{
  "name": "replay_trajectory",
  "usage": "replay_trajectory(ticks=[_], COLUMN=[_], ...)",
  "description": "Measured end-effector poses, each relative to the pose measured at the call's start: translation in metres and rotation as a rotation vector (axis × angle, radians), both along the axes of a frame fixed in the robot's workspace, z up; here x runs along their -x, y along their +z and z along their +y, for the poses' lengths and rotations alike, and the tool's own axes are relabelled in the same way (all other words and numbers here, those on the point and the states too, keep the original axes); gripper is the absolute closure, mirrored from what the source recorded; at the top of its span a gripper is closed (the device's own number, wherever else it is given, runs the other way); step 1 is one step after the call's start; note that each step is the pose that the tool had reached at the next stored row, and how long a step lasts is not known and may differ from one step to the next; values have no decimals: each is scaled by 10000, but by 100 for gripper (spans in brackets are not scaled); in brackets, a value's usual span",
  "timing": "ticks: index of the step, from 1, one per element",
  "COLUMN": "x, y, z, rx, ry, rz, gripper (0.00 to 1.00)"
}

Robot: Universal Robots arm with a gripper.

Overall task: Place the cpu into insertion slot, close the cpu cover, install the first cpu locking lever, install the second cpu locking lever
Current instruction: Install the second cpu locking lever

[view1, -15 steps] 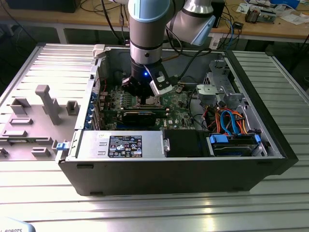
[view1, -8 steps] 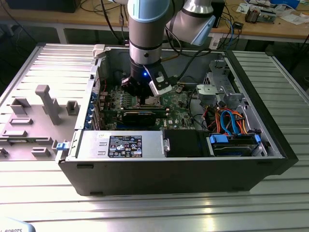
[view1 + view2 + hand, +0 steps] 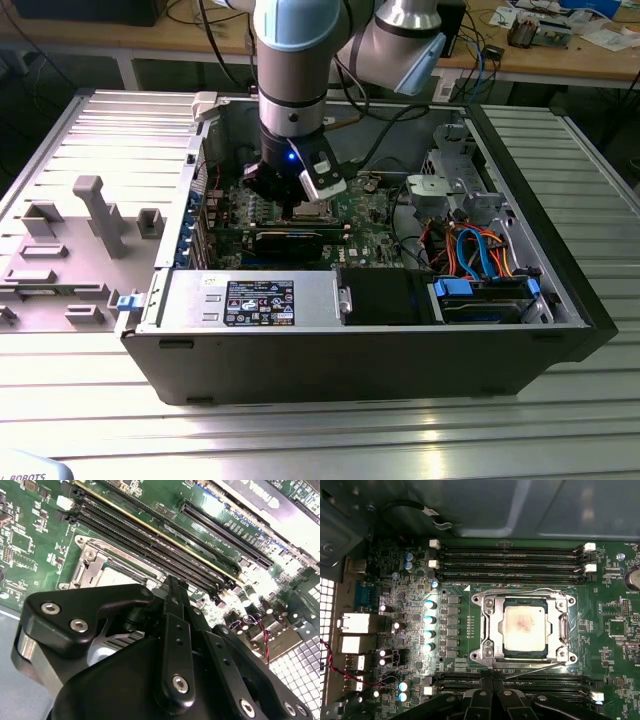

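In the first wrist view the cpu (image 3: 522,625), a dull silver square, lies flat in the insertion slot (image 3: 479,655) on the green board. The silvery cpu cover (image 3: 490,625) is down around it, its window showing the chip's top. One thin wire locking lever (image 3: 520,590) runs along one side of the socket and a second (image 3: 535,666) along the opposite side. My gripper (image 3: 492,682) is shut and empty, its tips just off the socket's edge beside that second lever. In the exterior view the gripper (image 3: 292,203) hangs low inside the computer case over the board.
Long black memory slots (image 3: 510,555) flank the socket on two sides. A black graphics card (image 3: 290,240) lies across the board in front of the gripper. Case walls (image 3: 330,350), a drive cage (image 3: 450,190) and orange and blue cables (image 3: 480,250) crowd the exterior view's right.
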State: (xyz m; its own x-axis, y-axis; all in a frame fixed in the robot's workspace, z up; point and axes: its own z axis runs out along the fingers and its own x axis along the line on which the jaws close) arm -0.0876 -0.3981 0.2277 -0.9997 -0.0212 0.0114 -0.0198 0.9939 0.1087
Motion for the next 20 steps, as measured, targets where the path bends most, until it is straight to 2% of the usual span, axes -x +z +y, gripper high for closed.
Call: replay_trajectory(ticks=[2, 3, 4, 5, 13, 17, 19, 20], x=[1, 3, 3, 3, 12, 15, 20, 23], y=[-7, -10, -12, -15, -20, -23, -36, -49], z=[-7, -9, -21, -32, -71, -109, -110, -110], rx=[-83, -153, -294, -340, -347, -352, -349, -350], ry=[-1, -1, -1, 0, 1, -2, -2, 1], rz=[7, 8, 14, 20, 24, 23, 46, 75], gripper=[89, 89, 89, 89, 89, 89, 89, 89])
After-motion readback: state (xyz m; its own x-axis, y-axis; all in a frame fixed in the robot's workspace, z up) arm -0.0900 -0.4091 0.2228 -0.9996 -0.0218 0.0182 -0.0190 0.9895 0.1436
